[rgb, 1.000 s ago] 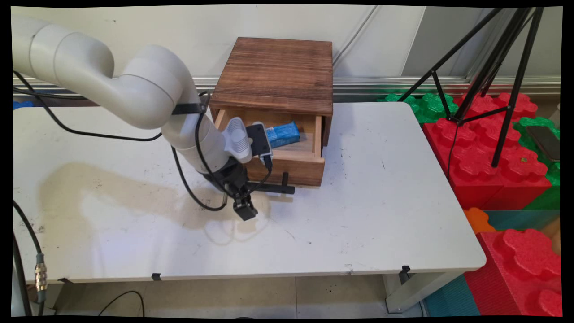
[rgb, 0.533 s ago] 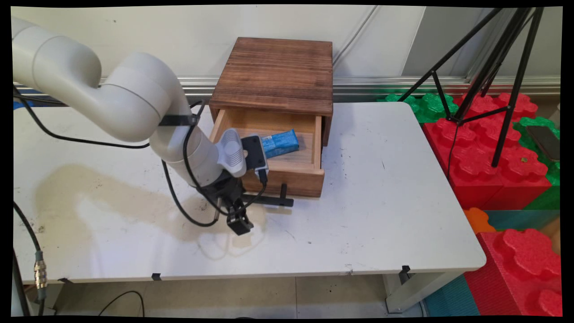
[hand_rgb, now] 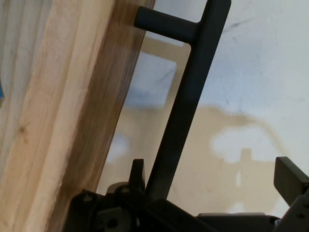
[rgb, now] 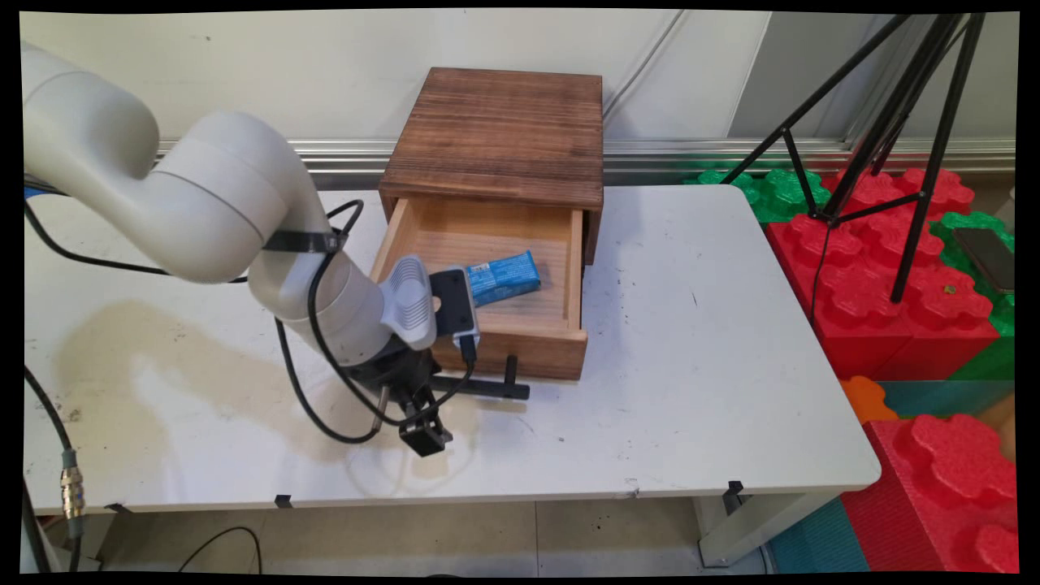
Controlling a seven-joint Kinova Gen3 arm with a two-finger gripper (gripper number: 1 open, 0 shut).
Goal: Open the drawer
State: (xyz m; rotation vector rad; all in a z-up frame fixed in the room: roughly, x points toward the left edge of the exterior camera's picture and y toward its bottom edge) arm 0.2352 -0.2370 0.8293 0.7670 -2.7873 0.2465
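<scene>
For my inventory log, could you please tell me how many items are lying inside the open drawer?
1: a blue packet lies on the floor of the open drawer, toward its front. The arm covers the drawer's front left corner, so something small could be hidden there.

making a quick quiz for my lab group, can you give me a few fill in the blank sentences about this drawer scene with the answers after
1. The gripper is at the drawer's black ____, in front of the wooden box.
2. The drawer stands ____.
3. Inside the drawer lies a ____ packet.
4. Beside the table, the black tripod stands on red and ____ foam blocks.

Missing words: handle; open; blue; green
</scene>
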